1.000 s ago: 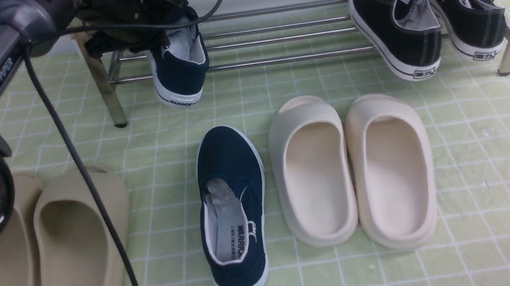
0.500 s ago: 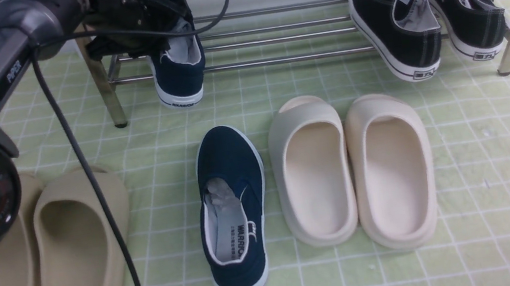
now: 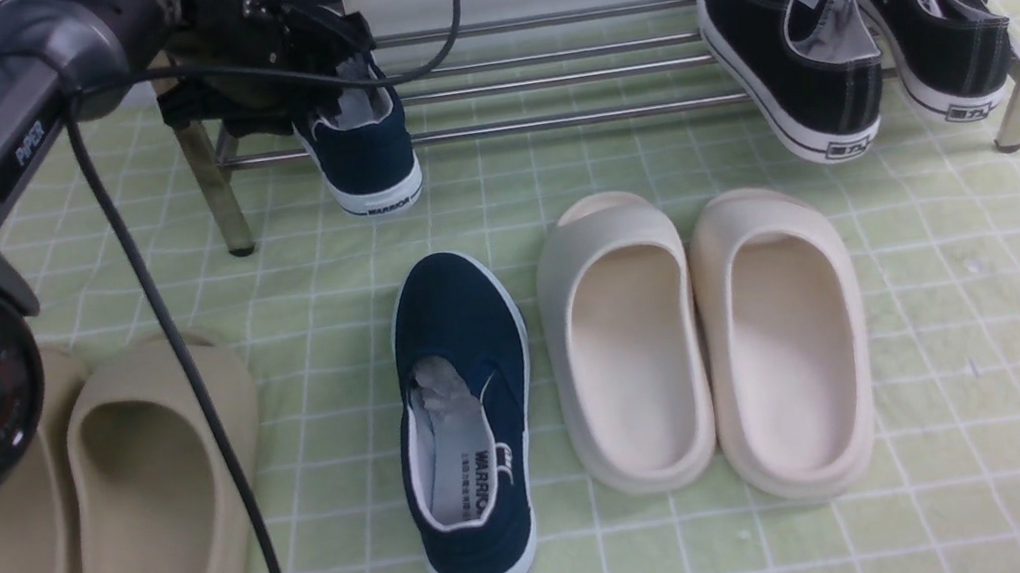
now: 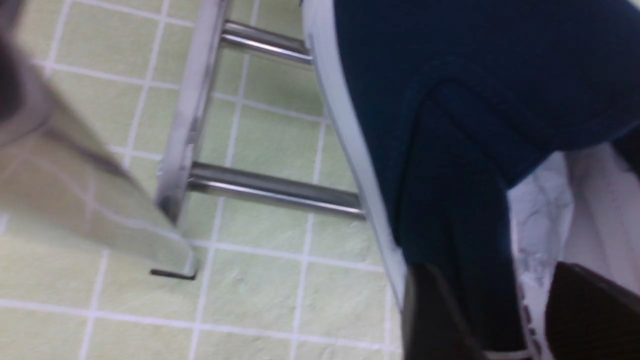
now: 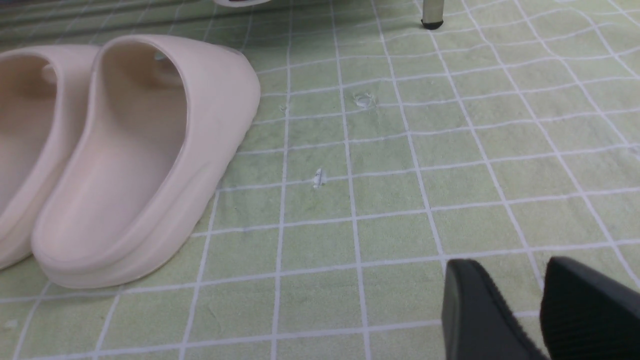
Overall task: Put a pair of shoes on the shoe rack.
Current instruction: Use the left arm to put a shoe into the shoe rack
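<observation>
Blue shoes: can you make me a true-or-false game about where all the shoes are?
1. One navy shoe sits at the left end of the shoe rack. True.
2. The second navy shoe is on the rack too. False: it lies on the green mat, between the beige slides and the cream slides.
3. The black sneakers are on the floor. False: they sit at the rack's right end.
4. The left end effector is at the navy shoe on the rack. True.
</observation>
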Controlling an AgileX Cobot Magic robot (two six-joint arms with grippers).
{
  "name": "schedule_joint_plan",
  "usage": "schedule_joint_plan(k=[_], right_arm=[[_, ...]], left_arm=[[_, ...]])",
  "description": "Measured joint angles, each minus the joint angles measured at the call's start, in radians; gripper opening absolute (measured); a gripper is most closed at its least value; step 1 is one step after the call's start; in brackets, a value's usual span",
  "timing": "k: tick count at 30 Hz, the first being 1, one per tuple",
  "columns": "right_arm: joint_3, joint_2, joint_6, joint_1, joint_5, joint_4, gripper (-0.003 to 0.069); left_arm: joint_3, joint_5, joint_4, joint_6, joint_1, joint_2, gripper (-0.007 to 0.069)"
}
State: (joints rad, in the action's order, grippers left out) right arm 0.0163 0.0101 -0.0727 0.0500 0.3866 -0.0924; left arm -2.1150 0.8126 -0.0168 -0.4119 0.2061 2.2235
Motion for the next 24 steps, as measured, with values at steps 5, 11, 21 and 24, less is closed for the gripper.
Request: schedule_joint_plan(k=[5, 11, 21, 24], right_arm=[[0.000, 0.000, 0.000, 0.000, 0.000, 0.000, 0.0239], [0.000, 0.000, 0.000, 0.000, 0.000, 0.000, 0.0239], [0.000, 0.000, 0.000, 0.000, 0.000, 0.000, 0.0239], [0.000, 0.000, 0.000, 0.000, 0.000, 0.000, 0.0239]], left_arm=[[-0.001, 0.004, -0.008, 0.009, 0.001, 0.000, 0.0059], [-0.001, 0.025, 0.017, 0.165, -0.003, -0.006, 0.0027], [-0.001, -0.015, 0.076, 0.240, -0.010, -0.012, 0.0027], [-0.001, -0.018, 0.073, 0.266, -0.011, -0.010, 0.0027]])
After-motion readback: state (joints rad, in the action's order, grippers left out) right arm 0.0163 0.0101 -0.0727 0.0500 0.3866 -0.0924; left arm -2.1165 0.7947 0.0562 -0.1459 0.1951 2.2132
